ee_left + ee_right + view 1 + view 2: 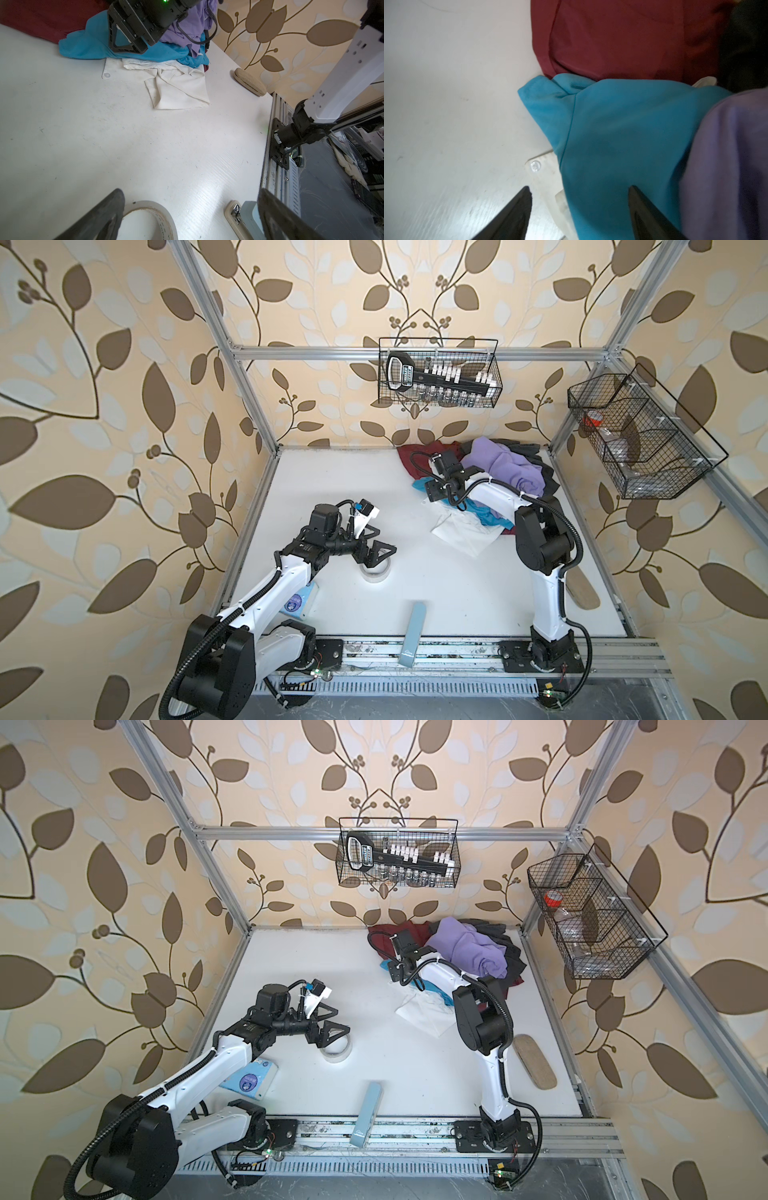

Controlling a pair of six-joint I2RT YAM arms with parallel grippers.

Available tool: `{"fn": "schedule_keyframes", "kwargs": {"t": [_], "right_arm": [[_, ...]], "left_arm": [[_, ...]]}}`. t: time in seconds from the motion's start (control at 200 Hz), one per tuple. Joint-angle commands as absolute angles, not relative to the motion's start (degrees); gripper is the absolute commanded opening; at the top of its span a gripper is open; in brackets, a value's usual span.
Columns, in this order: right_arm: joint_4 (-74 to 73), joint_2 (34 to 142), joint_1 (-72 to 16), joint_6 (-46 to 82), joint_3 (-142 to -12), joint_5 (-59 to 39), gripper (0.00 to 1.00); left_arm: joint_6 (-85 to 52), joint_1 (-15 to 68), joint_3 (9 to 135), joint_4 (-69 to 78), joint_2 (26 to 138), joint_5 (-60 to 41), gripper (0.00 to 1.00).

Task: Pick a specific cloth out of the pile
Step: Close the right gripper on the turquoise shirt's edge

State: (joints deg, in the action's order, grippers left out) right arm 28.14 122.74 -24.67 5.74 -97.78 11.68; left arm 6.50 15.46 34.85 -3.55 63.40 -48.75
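The cloth [623,135], a turquoise shirt, lies at the near-left edge of the pile [498,464] in the back right corner, under the lilac garment [469,944] and over the white shirt [461,531]. My right gripper [579,188] is open low over the cloth's edge. One finger is over the turquoise fabric, the other over the table and the white shirt. In both top views it [432,491] hides part of the cloth [436,992]. My left gripper [190,191] hangs open and empty over a tape roll [376,572] at the left.
A maroon garment [612,41] lies behind the cloth. A light-blue stapler [413,632] sits at the front edge, a tissue pack [301,601] by the left arm, a brown oval pad [534,1060] at the right. Wire baskets [440,373] hang on the frame.
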Motion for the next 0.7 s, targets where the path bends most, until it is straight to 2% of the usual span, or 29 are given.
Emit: {"fn": "schedule_keyframes", "kwargs": {"t": [0.0,0.17,0.365,0.435,0.695], "right_arm": [[31.4,125.3,-23.6,4.9,-101.0,14.6,0.74],[32.0,128.1,-23.3,4.6,-102.8,15.4,0.72],[32.2,129.7,-22.9,4.6,-103.3,15.2,0.58],[32.1,129.7,-22.9,4.6,-103.3,15.6,0.50],[32.2,128.4,-22.9,5.1,-102.8,16.0,0.07]], "left_arm": [[8.5,16.2,37.1,-3.9,62.9,-52.8,0.99],[8.6,16.2,36.8,-3.5,62.7,-52.9,0.99],[8.8,16.2,37.1,-3.9,62.8,-52.9,0.99],[8.8,16.2,37.1,-3.9,62.8,-52.8,0.99],[8.8,16.2,37.0,-3.9,62.8,-52.6,0.99]]}}
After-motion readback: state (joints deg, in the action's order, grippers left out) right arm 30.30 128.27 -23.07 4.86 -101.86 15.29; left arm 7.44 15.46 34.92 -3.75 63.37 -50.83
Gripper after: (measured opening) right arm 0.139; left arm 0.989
